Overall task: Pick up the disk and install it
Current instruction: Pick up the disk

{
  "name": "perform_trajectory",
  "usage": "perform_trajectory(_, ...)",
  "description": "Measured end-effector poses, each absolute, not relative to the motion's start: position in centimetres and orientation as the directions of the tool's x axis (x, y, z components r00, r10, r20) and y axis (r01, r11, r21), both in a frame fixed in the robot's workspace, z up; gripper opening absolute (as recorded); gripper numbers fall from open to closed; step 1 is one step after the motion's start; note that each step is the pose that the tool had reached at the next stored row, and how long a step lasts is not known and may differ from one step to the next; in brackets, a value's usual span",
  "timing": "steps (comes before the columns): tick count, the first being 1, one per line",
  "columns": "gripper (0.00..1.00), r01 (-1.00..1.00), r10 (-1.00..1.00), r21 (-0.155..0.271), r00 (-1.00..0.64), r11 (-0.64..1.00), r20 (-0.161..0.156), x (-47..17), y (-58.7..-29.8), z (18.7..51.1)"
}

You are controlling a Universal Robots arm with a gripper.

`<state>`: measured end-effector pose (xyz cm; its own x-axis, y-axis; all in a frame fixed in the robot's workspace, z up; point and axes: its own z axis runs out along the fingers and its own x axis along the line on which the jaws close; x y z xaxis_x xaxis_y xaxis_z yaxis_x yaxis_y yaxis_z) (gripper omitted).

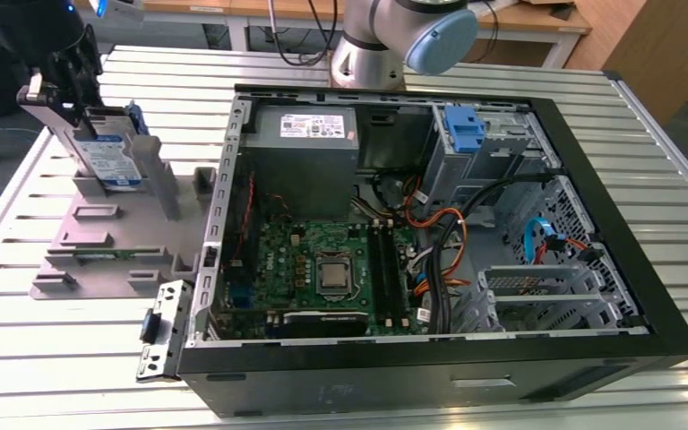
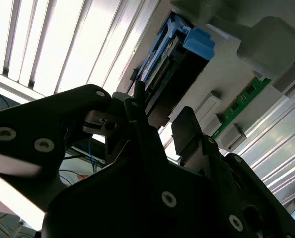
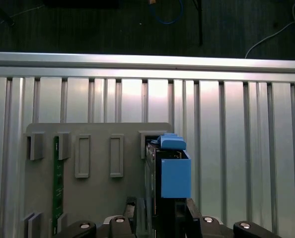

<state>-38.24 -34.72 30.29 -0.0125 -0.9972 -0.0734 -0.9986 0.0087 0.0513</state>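
Closest up, in the second wrist view, is the black gripper (image 2: 160,116). It is hard and dull, with round screws in it. Its jaws are open, one on each flat side of the disk (image 2: 180,59), with a gap still between them and it. The gripper does not yet have hold of the disk.

The disk stands up on its thin edge in a slot of a grey holder (image 1: 93,242). In the exterior view the holder is on that view's left, and the disk (image 1: 111,157) is at the holder's far end. The disk is flat and silver with a white and blue label. Blue plastic runs round its edge.

The holder looks like smooth plastic, with blocky posts and long box-shaped slots. A thin green stick (image 3: 58,183) stands in another slot, well apart from the disk.

The gripper is right over the top of the disk. The holder sits on a table (image 1: 33,358) made of long shiny metal slats with dark gaps between them. Bare slats lie to the exterior view's left of the holder and nearer the camera.

On the exterior view's right, the holder's edge is just beside the wall of a big black computer case (image 1: 631,269). The case lies open on top, with a green board and many wires inside. The arm (image 1: 404,40), round and silver with a light blue cap, stands at the far edge.
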Motion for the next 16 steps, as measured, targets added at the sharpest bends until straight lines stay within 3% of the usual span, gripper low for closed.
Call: perform_trajectory(16, 0.49, -0.999, -0.997, 0.051, -0.012, 0.009, -0.075, -37.78, -34.26, 30.26)
